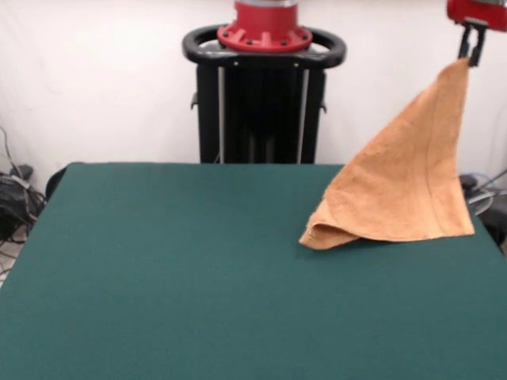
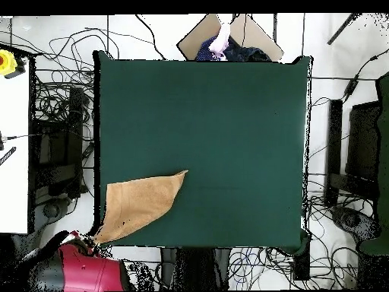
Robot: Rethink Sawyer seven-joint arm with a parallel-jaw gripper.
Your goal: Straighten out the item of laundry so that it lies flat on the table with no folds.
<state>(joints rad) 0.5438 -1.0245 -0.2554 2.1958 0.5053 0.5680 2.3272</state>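
Towel (image 1: 404,186) hangs from one corner, pinched between the two dark fingers of my gripper (image 1: 470,49), which are clamped together on that top tip at the upper right of the front view. From there the orange-tan cloth drapes down in a tall triangle. Its lower edge rests on the green table (image 1: 174,269) at the far right, close to the table's right edge, and the lower left corner is rolled under itself into a soft fold.

In the overhead view the towel (image 2: 140,204) sits at the bottom left corner of the table (image 2: 228,129), tapering to a point toward the middle, with the red arm (image 2: 76,272) just off the table's corner beside it. A cardboard box with cloths shows at the top edge, well apart from the cloth.

Risks as I judge them: I hold only a small bite of one corner, so the terry cloth could slip out under its own weight and fall in a heap. The towel is so close to the edge that lowering it straight down may spill part of it over the side. The rolled corner is likely to stay tucked unless I drag the cloth toward the table's middle as I lay it down.
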